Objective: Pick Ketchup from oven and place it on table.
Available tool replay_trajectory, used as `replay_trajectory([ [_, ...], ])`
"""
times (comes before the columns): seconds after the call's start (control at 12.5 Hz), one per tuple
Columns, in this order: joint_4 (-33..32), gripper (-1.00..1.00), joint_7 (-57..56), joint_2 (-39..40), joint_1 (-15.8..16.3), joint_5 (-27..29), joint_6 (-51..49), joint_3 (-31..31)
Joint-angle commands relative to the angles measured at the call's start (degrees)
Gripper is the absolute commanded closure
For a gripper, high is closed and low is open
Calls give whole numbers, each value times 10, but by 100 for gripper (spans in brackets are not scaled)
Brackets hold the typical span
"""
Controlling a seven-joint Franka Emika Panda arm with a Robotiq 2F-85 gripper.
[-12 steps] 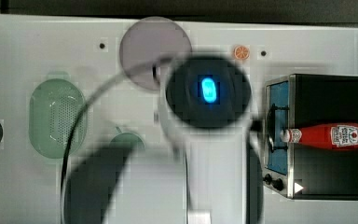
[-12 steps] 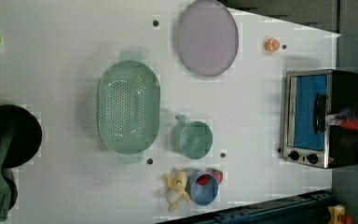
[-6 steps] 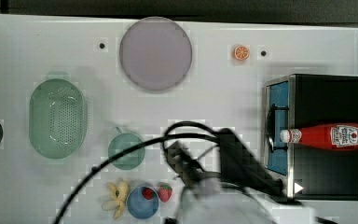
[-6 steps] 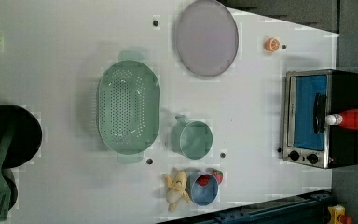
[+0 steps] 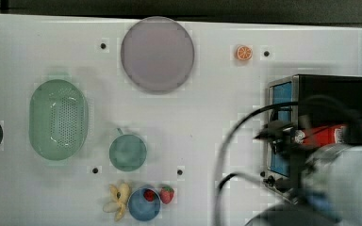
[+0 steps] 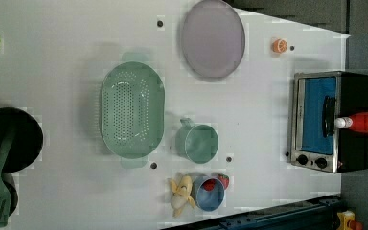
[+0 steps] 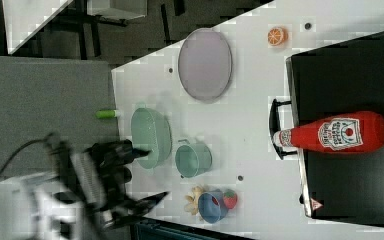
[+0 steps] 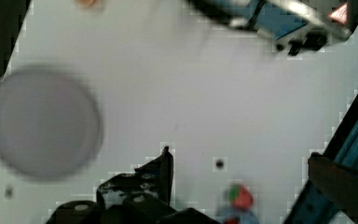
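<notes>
Your claw [image 7: 147, 175] stood wide open and empty, well apart from the Ketchup [image 7: 337, 132], which lay on its side atop the oven [image 7: 350, 75], cap over the door handle.

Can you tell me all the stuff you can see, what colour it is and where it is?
Ketchup: one, red with white cap, lying on top of the oven.
Oven: one, black and silver, blue glass door, at the left view's right.
Table: one, white.
Plate: one, lilac-grey, on the table.
Colander: one, green.
Mug: one, green, beside the colander.
Small bowl: one, blue.
Banana: one, yellow, beside the bowl.
Strawberries: two, red, one in the bowl, one beside it.
Orange slice: one, orange.
Gripper: one, black, jaws open, empty.
</notes>
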Motion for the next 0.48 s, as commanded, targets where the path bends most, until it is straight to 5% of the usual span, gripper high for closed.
replay_trajectory([
  [0.08,-14,-100,-15,24,-14,6,40,-45],
  [0.48,-13,-100,-15,128,-19,6,171,-118],
])
